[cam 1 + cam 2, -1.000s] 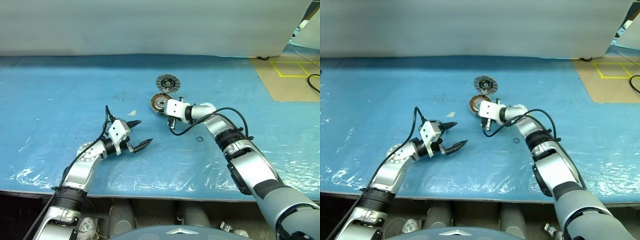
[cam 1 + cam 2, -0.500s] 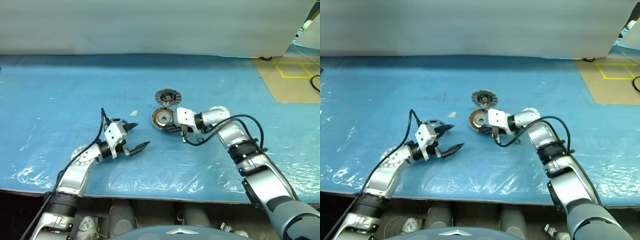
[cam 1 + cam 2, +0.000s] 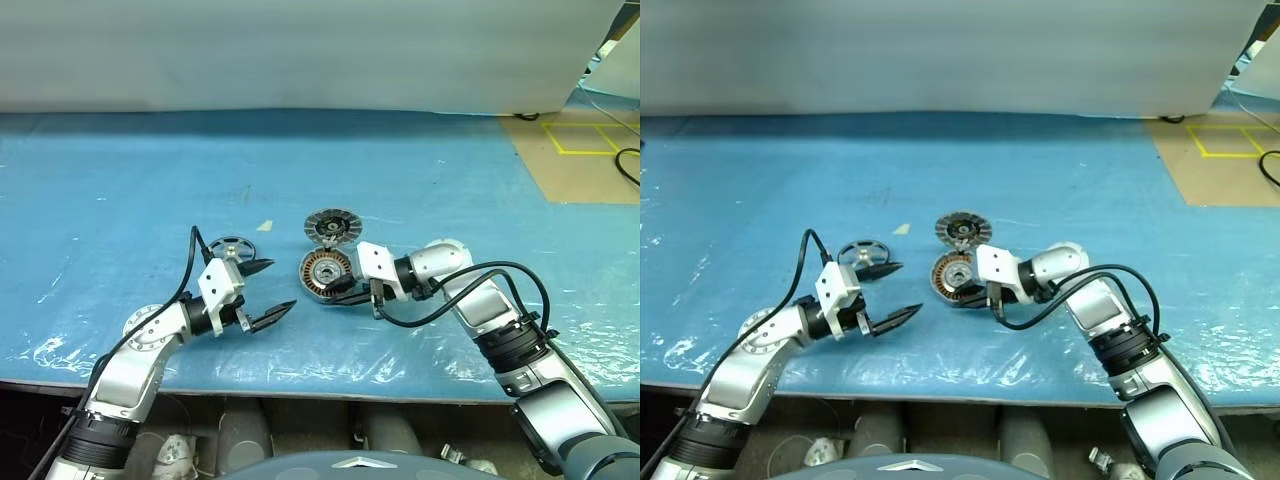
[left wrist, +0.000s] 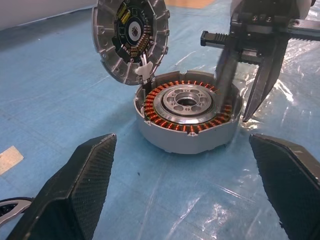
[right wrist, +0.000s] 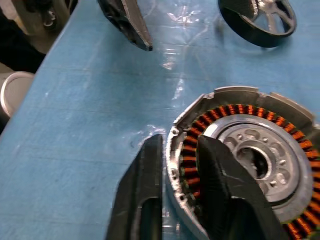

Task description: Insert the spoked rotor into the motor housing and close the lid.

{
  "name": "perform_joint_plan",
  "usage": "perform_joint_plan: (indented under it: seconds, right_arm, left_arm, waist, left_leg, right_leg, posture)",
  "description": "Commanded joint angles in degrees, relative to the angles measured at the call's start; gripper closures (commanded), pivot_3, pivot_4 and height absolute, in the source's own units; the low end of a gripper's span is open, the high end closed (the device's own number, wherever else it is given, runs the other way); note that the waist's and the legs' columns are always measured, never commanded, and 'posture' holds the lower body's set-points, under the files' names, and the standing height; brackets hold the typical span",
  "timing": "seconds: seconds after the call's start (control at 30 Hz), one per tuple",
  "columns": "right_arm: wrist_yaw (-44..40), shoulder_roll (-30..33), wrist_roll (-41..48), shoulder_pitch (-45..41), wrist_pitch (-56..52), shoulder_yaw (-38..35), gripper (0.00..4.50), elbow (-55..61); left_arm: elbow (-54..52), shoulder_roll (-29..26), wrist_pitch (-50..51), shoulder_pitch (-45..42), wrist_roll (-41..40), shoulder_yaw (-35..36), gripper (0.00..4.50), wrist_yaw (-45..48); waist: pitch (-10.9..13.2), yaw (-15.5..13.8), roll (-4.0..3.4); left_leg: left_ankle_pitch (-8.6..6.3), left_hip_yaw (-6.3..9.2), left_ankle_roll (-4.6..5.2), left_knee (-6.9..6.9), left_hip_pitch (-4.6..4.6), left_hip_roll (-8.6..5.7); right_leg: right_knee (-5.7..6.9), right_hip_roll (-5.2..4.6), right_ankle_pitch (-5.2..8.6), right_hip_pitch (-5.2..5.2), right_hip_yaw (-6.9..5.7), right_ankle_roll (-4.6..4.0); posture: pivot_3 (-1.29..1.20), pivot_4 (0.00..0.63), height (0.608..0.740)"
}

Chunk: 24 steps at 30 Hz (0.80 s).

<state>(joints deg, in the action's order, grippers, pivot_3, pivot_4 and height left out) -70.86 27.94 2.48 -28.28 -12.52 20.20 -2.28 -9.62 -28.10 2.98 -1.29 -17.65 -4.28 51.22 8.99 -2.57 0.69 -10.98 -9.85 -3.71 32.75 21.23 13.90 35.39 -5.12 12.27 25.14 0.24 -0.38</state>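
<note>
Three motor parts lie near the middle of the blue table (image 3: 120, 180): the motor housing (image 3: 325, 275), the lid (image 3: 331, 226) tilted at its far rim, and the spoked rotor (image 3: 230, 247) apart toward the left edge. The right gripper (image 5: 177, 165) straddles the housing's wall, fingers narrowly parted. The left gripper (image 3: 265, 293), spread wide and empty, hovers beside the rotor.
</note>
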Motion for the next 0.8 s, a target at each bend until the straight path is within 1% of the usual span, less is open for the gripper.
perform_joint_plan:
  seconds: [0.03,0.13,0.23,0.3,0.4,0.47,0.53,0.6,0.8]
  right_arm:
    - [2.8,0.1,4.2,1.0,0.5,-5.2,2.82,3.9]
    - [3.7,2.0,7.3,3.2,-1.8,-8.5,2.82,8.4]
    - [3.6,5.9,9.8,7.6,-4.6,-11.5,2.82,13.1]
    - [4.6,8.5,11.2,10.7,-7.1,-13.8,2.82,16.5]
    - [7.1,10.4,14.0,14.8,-10.2,-18.3,2.82,20.0]
    - [10.5,11.1,12.5,16.2,-10.1,-20.0,2.82,19.7]
    - [15.2,10.4,9.9,15.9,-9.3,-20.9,2.82,18.0]
    - [18.5,9.5,10.0,15.8,-10.2,-22.2,2.82,16.8]
    - [20.1,11.4,9.5,20.5,-11.1,-22.1,2.82,16.6]
  left_arm:
    - [-0.3,0.7,-0.3,-2.3,-0.6,-1.0,0.00,1.0]
    - [2.2,1.7,-0.7,-5.2,-0.6,-2.3,0.00,2.5]
    - [5.1,3.6,-1.5,-7.9,-0.1,-4.3,0.00,3.8]
    - [7.9,4.4,-2.2,-10.1,0.0,-5.1,0.00,5.4]
    - [10.6,5.9,-2.8,-12.5,0.1,-6.1,0.00,6.7]
    - [12.6,6.6,-3.6,-14.0,0.5,-6.9,0.00,7.8]
    - [14.4,6.9,-4.2,-15.4,0.5,-6.9,0.00,8.7]
    - [15.7,7.2,-4.7,-16.3,0.5,-6.8,0.00,9.1]
    - [18.9,7.8,-6.0,-18.3,0.8,-7.0,0.00,11.1]
  waist:
    - [0.0,-0.1,0.00]
    - [0.0,-0.4,-0.03]
    - [0.0,-0.8,-0.03]
    - [0.0,-1.2,-0.03]
    - [0.0,-1.2,-0.06]
    - [0.0,-1.2,-0.07]
    - [0.0,-1.2,-0.07]
    - [0.0,-1.2,-0.07]
    - [0.0,-1.5,-0.08]
  left_leg:
    - [0.01,0.00,-0.02,0.00,0.00,0.00]
    - [0.02,0.00,-0.02,-0.01,0.03,-0.09]
    - [0.05,-0.01,-0.07,0.00,0.00,-0.13]
    - [0.05,0.00,-0.07,-0.03,-0.02,-0.10]
    - [0.05,-0.01,-0.07,-0.06,-0.08,-0.08]
    - [0.05,-0.01,-0.07,-0.06,-0.10,-0.08]
    - [0.05,-0.02,-0.07,-0.05,-0.13,-0.10]
    - [0.07,-0.03,-0.11,-0.04,-0.13,-0.11]
    - [0.09,-0.03,-0.15,-0.12,-0.03,-0.15]
  right_leg:
    - [0.00,0.00,0.00,0.00,0.01,0.00]
    - [-0.03,0.00,0.00,-0.02,0.04,0.01]
    - [-0.06,-0.01,-0.01,-0.06,0.08,0.02]
    - [-0.10,0.00,-0.01,-0.09,0.11,0.02]
    - [-0.10,0.00,-0.01,-0.06,0.22,0.02]
    - [-0.10,-0.01,-0.01,-0.08,0.25,0.02]
    - [-0.09,-0.01,-0.02,-0.08,0.27,0.03]
    - [-0.08,-0.01,-0.02,-0.08,0.28,0.04]
    - [-0.24,0.00,-0.02,-0.08,0.31,0.05]
  posture:
    - [0.00,0.150,0.740]
    - [0.00,0.150,0.740]
    - [0.00,0.150,0.740]
    - [0.00,0.150,0.740]
    - [0.00,0.150,0.740]
    - [0.00,0.150,0.740]
    - [0.00,0.150,0.740]
    - [0.00,0.150,0.740]
    - [0.00,0.150,0.740]
